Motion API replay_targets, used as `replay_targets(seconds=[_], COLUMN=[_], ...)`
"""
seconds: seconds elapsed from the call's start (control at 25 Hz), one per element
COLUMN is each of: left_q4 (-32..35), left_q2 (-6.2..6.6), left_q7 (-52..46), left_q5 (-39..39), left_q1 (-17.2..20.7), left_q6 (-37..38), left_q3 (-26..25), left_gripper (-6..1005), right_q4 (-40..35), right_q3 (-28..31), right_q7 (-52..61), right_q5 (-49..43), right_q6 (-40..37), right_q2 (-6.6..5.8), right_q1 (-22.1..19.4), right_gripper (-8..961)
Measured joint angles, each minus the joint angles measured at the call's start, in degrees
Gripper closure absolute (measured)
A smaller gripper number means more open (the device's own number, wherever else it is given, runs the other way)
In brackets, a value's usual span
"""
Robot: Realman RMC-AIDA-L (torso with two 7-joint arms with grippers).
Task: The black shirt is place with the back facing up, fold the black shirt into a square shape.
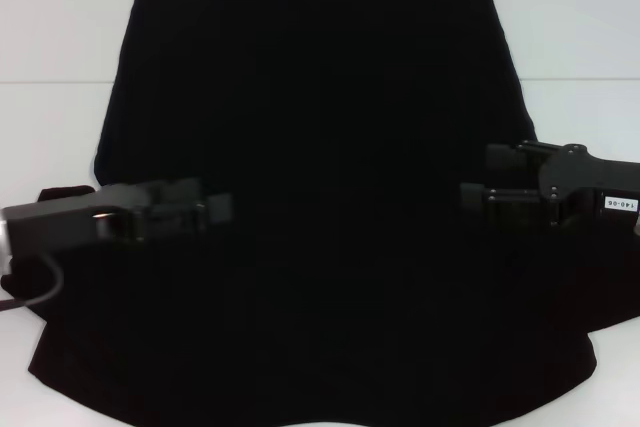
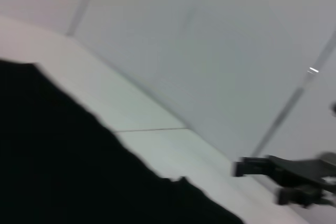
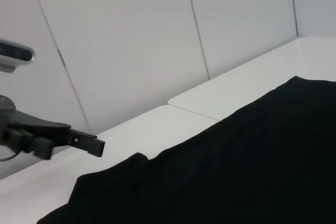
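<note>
Black shirt [image 1: 320, 197] flat | white table [image 1: 60, 117] | white wall panels [image 3: 131, 40]

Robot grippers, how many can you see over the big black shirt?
2. The left gripper is above the black shirt at its left side, and the right gripper is above its right side. They point toward each other. None seems hidden.

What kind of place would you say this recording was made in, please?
Probably a lab test cell rather than a home: a bare white table backed by plain white wall panels, holding just the black shirt, with the left gripper and right gripper over it.
</note>
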Motion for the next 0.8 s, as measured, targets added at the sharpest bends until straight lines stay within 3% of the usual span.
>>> replay_targets(seconds=[0.32, 0.56, 0.8], left_q4=[5.7, 11.3, 13.5], left_q2=[0.4, 0.77, 1.01], left_q7=[-21.1, -28.4, -30.8], left_q5=[10.9, 15.7, 20.5], left_q1=[3.2, 6.1, 6.6], left_q6=[-8.9, -9.1, -9.3], left_q3=[-6.4, -8.6, -10.4], left_gripper=[68, 68, 69], right_q4=[-0.3, -0.5, -0.5], right_q3=[0.1, 0.1, 0.1], right_q7=[0.4, 0.6, 0.6], right_q5=[0.7, 0.7, 0.7], right_q6=[0.8, 0.9, 1.5], right_q2=[0.42, 0.43, 0.28], right_q1=[1.0, 2.1, 2.5], right_gripper=[43, 44, 44])
